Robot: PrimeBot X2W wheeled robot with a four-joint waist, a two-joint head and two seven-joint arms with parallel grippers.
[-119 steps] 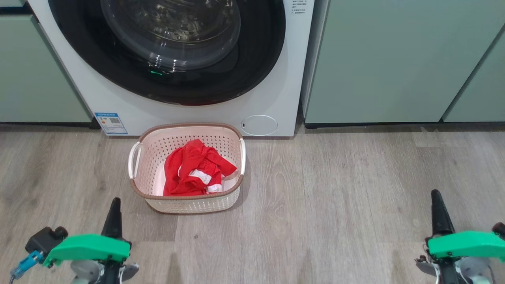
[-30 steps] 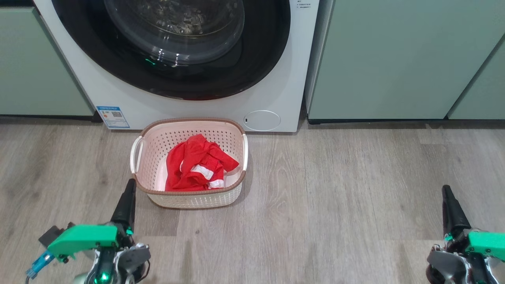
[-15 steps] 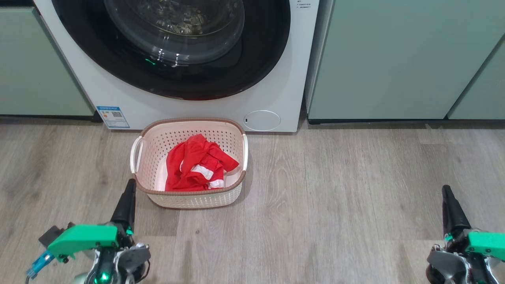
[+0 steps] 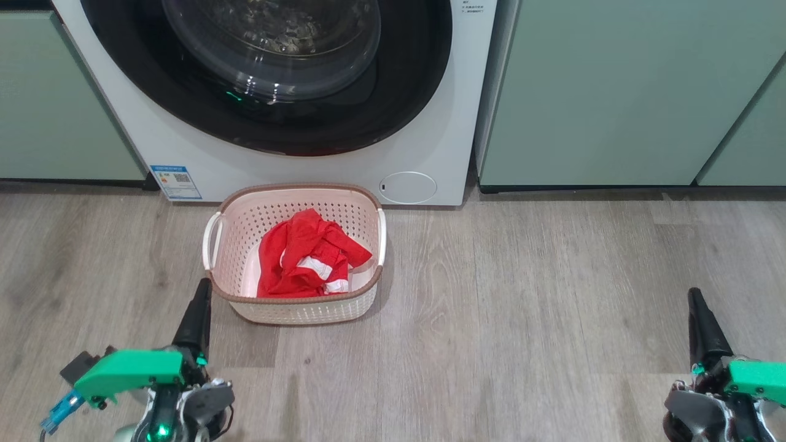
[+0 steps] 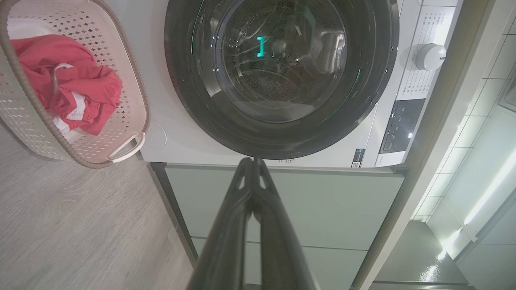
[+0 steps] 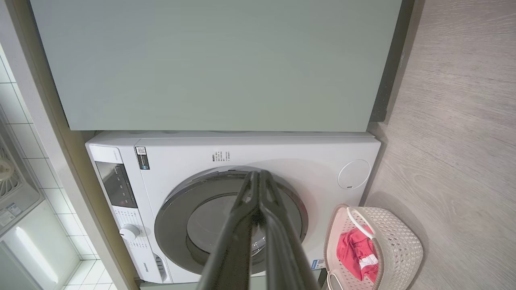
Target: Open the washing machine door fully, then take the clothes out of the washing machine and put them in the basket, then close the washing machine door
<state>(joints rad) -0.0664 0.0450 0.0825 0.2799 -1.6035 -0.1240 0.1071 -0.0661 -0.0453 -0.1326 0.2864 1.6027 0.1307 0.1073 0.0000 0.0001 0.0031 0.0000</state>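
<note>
Idling clamped on nothing, our left gripper [image 4: 201,296] just beside the basket [image 4: 295,301], right gripper [image 4: 695,299] well right of it, we judge the job done: clothes [image 4: 304,261] inside, washing machine door [image 4: 408,92] closed.

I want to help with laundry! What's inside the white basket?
The red and white clothes lie crumpled inside the basket. Anything under them is hidden from view.

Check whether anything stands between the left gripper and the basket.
Nothing visible does. In the head view the shut left gripper ends right beside the near left corner of the basket, over wood floor.
</note>
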